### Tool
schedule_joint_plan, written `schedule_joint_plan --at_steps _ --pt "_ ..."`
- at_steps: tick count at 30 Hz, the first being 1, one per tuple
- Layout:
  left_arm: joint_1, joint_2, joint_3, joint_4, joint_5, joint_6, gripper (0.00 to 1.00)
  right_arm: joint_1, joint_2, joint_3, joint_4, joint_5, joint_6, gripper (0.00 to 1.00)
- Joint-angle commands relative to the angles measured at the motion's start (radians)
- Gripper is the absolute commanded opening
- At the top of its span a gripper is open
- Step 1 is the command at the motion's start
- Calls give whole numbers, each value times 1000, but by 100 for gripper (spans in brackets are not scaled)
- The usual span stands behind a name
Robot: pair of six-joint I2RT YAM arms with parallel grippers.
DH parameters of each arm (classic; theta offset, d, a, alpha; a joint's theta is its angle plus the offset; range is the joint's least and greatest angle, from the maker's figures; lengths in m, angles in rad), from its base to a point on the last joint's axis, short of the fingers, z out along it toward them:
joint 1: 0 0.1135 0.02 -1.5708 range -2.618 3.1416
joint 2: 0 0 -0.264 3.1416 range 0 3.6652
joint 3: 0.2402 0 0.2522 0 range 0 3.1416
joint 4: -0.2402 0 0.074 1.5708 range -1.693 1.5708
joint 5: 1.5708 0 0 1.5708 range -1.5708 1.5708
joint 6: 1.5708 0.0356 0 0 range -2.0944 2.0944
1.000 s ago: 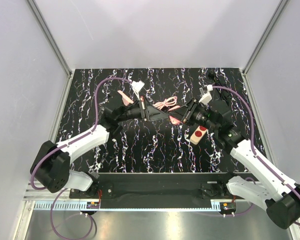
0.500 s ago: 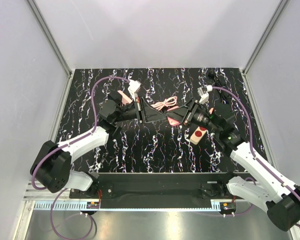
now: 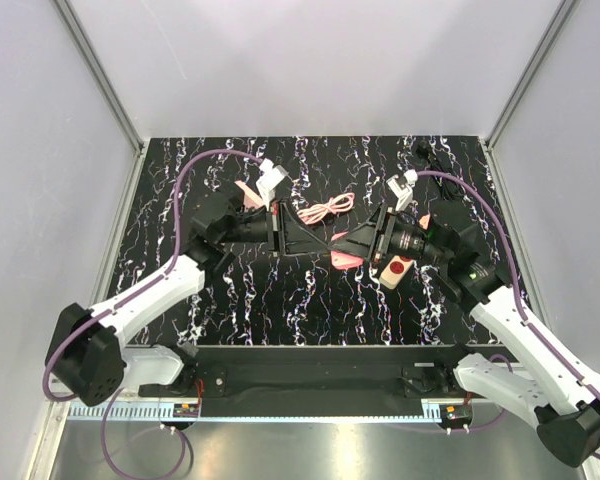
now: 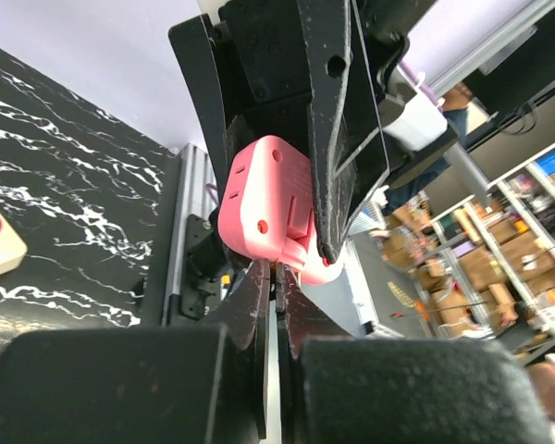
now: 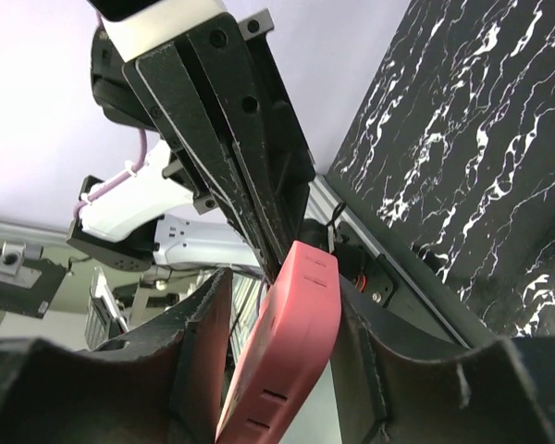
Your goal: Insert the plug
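Looks like a mid-air handoff: pink plug adapter [image 4: 264, 199] sits between the right gripper [image 5: 282, 296] fingers, grip unclear. Left gripper [image 4: 276, 277] is pinched together at its end. Next, line it up over the power strip [image 3: 395, 268].

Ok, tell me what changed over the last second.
The left gripper moved toward the near side of the table, meeting the right gripper, whose jaws loosened around the pink adapter. The left gripper stayed shut. The power strip and pink cable did not move.
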Motion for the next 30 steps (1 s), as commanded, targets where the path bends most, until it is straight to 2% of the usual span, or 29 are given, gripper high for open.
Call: schedule_joint_plan --at_steps 1,6,10,11,13,14,15,20,30 --pt "0 -43 34 -112 29 122 0 7 3 77 -40 -60 -38 49" --pt "0 -60 36 -146 14 156 0 7 -2 71 -63 -63 -33 50" --pt "0 -63 34 -147 7 164 0 7 -2 57 -73 -68 -29 43" --pt "0 -66 34 -141 4 164 0 7 -3 54 -72 -68 -27 33" --pt "0 -70 28 -135 -5 164 0 7 -3 51 -72 -68 -29 19" --pt "0 -72 25 -130 -6 164 0 8 -9 49 -72 -63 -29 5" --pt "0 -73 22 -126 -11 161 0 8 -14 48 -70 -55 -27 0" --pt "3 -78 1 -74 -22 135 0 7 -21 51 -67 -48 -29 0" --pt "12 -72 -16 12 -20 81 0 7 -40 11 74 -117 52 0"
